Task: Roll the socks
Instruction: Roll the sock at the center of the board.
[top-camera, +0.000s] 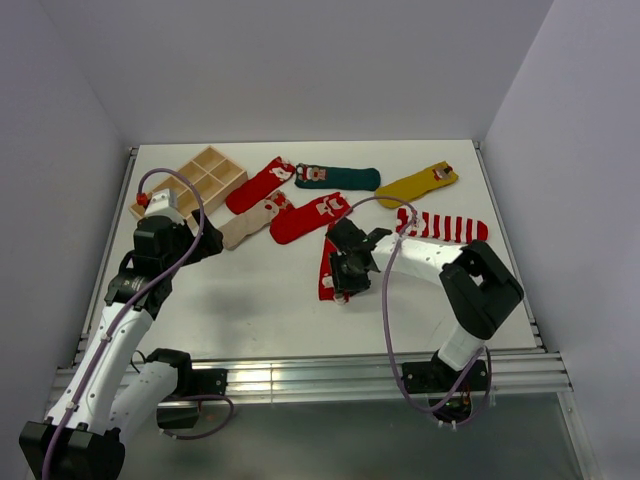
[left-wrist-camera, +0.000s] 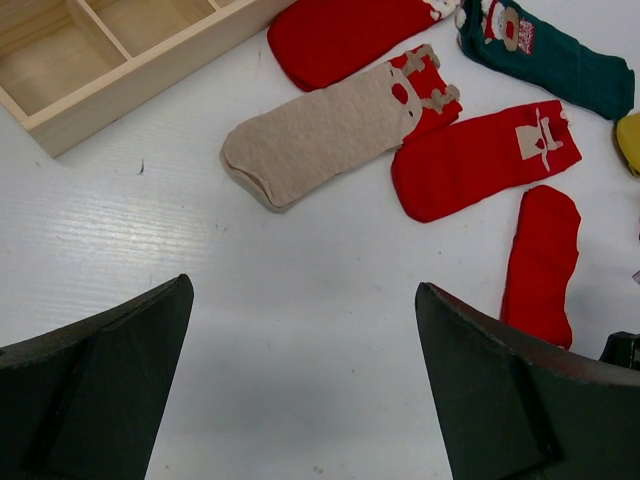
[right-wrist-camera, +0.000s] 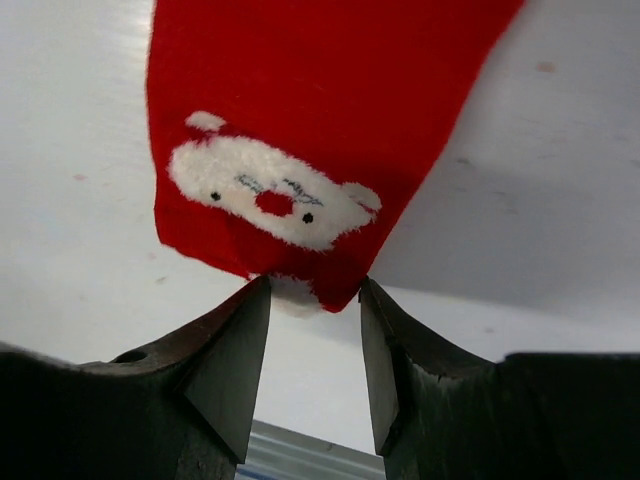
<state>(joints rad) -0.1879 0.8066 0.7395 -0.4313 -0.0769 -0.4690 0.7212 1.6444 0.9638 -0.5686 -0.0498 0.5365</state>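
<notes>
right pincer (right-wrist-camera: 313, 285) at the near, patch-bearing corner of the plain red fabric sock with a white santa-face patch (right-wrist-camera: 320, 120), which lies flat on the white bench (top-camera: 260, 310) near its middle; jaws part-way apart astride that corner, fingertips at the cloth's edge, though whether they pinch it cannot be told. the sock's long axis runs straight away from this pincer toward the far side, so a roll would likely start here and travel along it; left pincer (left-wrist-camera: 305, 290) fully spread, holding nothing, over bare bench and well apart from this sock, hence the right arm is nearer.
</notes>
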